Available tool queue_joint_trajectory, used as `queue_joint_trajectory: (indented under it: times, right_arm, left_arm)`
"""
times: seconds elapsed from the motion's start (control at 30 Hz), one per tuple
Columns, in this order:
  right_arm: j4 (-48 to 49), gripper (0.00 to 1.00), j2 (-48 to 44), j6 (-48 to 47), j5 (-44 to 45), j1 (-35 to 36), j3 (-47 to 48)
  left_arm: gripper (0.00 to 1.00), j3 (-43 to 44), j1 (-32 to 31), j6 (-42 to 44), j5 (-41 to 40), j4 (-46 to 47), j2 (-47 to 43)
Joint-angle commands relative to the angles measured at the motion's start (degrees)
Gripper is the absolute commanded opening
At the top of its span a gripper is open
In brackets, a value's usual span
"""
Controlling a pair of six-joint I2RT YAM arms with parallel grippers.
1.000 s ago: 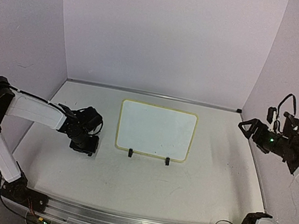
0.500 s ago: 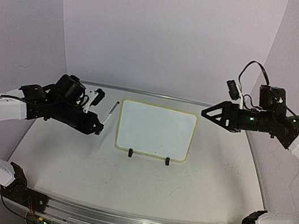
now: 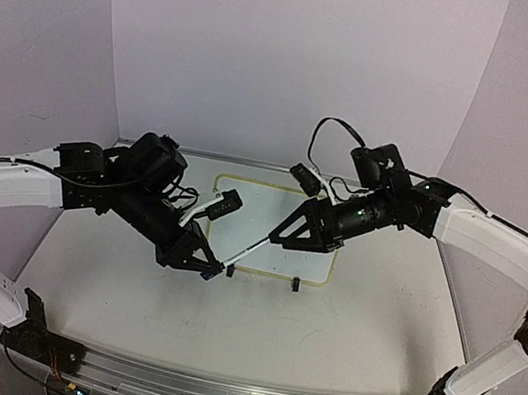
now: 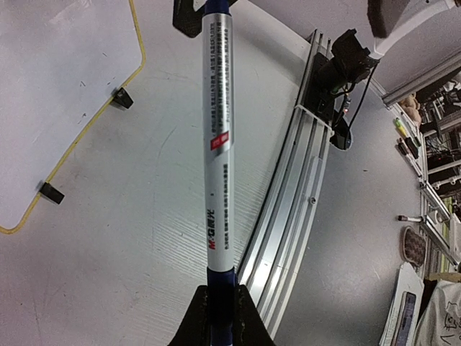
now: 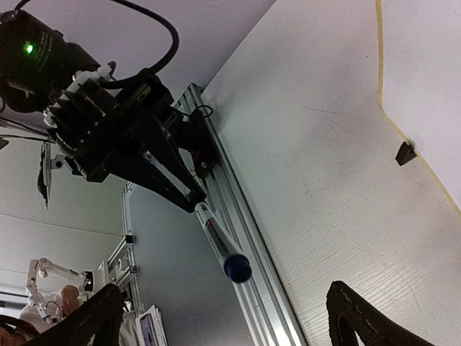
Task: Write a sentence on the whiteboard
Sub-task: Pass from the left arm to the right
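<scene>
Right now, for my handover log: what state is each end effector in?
Left end effector: closed on the marker.
Right end effector: open, holding nothing.

The left pincer [image 3: 214,270], its pen [image 3: 246,255] and the right pincer [image 3: 275,242] barred the whiteboard [image 3: 262,207] diagonally, from near left to far right; the desk [image 3: 376,318] lay open either side.
</scene>
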Motion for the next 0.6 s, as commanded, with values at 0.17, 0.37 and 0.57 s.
queue_joint_trajectory:
  times: [0.17,0.37,0.57]
  right_arm:
    - [1.79,0.87,6.34,-0.42,-8.17,4.97,4.24]
    - [2.82,0.83,9.3,-0.5,-10.22,7.6,5.87]
    - [3.51,0.76,11.25,-0.15,-11.34,9.42,6.89]
  left_arm:
    - [0.0,6.57,-0.33,7.3,9.86,-7.11,3.45]
    - [0.0,7.65,-0.35,8.64,11.18,-8.1,4.81]
    - [0.0,8.08,-0.37,9.18,10.31,-8.36,5.7]
